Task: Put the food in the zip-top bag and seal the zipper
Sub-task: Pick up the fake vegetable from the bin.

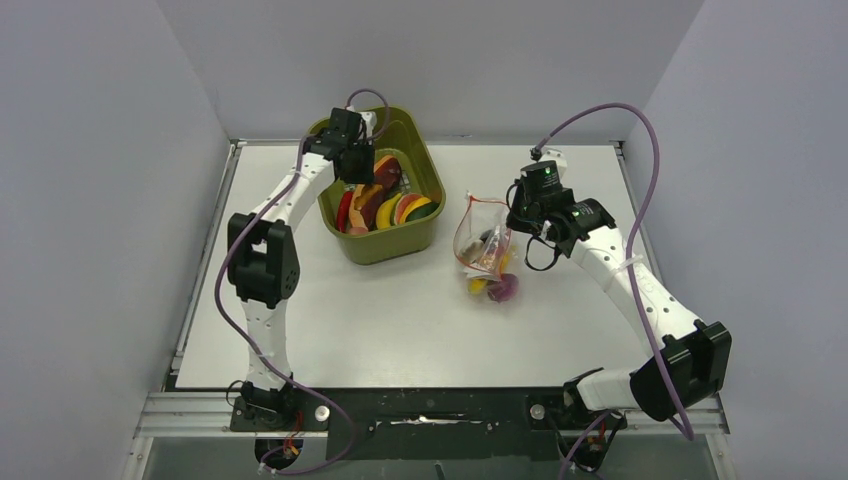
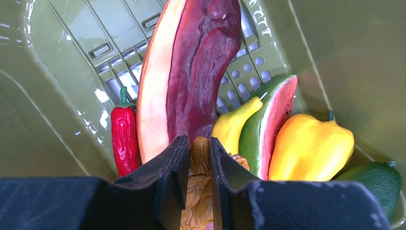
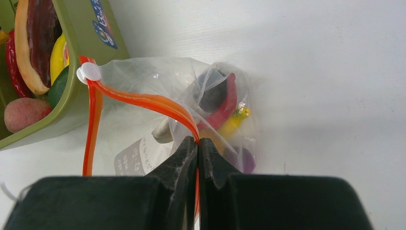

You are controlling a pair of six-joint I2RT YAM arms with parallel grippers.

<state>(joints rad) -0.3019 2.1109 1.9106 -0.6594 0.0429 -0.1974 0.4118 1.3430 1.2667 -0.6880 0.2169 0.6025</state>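
The clear zip-top bag (image 1: 478, 235) stands on the table right of the bin, mouth held up and open. My right gripper (image 1: 513, 222) is shut on its red-orange zipper (image 3: 143, 101), partway along the right side of the bag's mouth. A white slider (image 3: 89, 73) sits at the strip's far end. Food lies inside the bag: a red pepper (image 3: 226, 106), a dark piece (image 3: 213, 93), a purple piece (image 3: 246, 158). My left gripper (image 1: 352, 160) is down in the bin, shut (image 2: 197, 143) on a tan wrinkled toy food piece (image 2: 201, 155).
The olive-green bin (image 1: 388, 245) holds a long purple-and-orange slice (image 2: 191, 62), a red chilli (image 2: 124, 134), a yellow banana-like piece (image 2: 232, 124), a watermelon slice (image 2: 270, 120), a yellow pepper (image 2: 311, 146) and a dark green piece (image 2: 378, 179). The bin's wall (image 3: 81, 38) stands close to the bag.
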